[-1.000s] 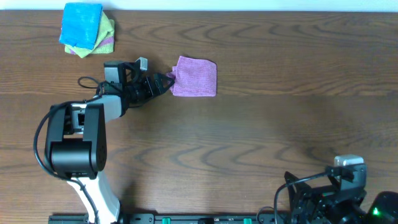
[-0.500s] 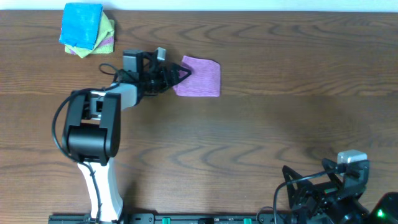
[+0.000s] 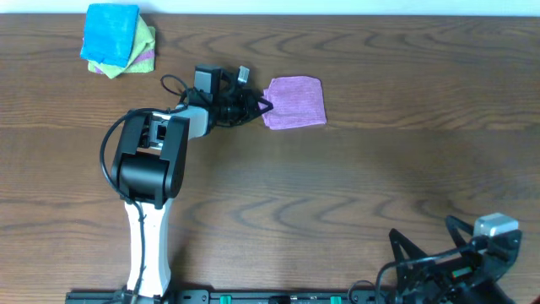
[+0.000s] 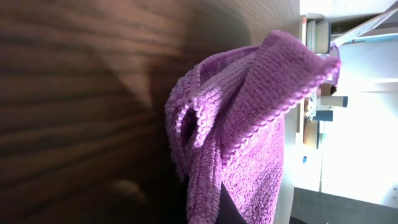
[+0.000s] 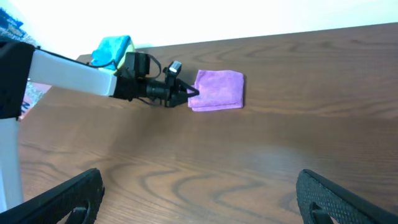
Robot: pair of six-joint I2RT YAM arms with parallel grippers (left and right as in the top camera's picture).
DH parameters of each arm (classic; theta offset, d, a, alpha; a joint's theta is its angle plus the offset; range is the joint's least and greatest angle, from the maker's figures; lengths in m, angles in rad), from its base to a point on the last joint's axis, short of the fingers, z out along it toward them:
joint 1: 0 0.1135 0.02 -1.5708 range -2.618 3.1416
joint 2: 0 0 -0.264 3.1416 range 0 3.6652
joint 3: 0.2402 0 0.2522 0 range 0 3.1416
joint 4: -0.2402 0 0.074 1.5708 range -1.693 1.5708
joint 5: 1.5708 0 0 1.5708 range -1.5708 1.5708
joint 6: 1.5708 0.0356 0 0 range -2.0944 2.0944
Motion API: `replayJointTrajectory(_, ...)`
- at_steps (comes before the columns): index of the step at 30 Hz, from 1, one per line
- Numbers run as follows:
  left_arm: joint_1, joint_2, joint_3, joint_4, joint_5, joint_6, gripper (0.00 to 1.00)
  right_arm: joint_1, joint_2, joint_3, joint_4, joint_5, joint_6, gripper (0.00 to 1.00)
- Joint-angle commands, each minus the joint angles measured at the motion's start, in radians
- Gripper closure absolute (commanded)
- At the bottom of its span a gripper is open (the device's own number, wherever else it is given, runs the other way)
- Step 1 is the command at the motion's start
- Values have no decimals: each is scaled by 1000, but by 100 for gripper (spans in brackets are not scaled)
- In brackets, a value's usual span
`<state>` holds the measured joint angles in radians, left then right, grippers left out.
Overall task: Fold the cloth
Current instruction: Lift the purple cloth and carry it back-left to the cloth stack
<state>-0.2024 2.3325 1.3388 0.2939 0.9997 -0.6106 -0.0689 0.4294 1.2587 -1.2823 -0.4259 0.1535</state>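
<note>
The small lilac terry washcloth [image 3: 297, 103] lies at 12 o'clock overhead, its 9 o'clock edge pinched by the left gripper [image 3: 263, 105]; only the left wrist view shows that edge bunched. The right gripper [image 5: 199, 199] stands spread wide.

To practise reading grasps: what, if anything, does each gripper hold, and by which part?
The left gripper pinches the purple washcloth by the edge facing its arm, bunching it there. The right gripper is open and holds nothing.

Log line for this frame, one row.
left jaws: shut on purple washcloth edge | right jaws: open, empty, parked at wooden table front | cloth stack: far-left corner
</note>
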Motion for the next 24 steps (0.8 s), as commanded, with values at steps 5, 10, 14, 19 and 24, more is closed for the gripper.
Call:
replayJointTrajectory(5,-8,57,132,-123,77,47,94,-3,-6,10,-4,20,12,1)
replayJointTrajectory(10,-8,-11,294,-445,-15,267,94,-3,-5,10,-8,61,5,1)
replayJointTrajectory(14,-7,-79,421,-735,-195,476,94,-3,-3,9,-8,69,-20,1)
replayJointTrajectory(19,29,-132,531,-877,-294,563,94,-3,5,9,-7,109,-31,1)
replayJointTrajectory(24,89,-135,648,-974,-306,615,95,-3,18,9,-7,112,-48,1)
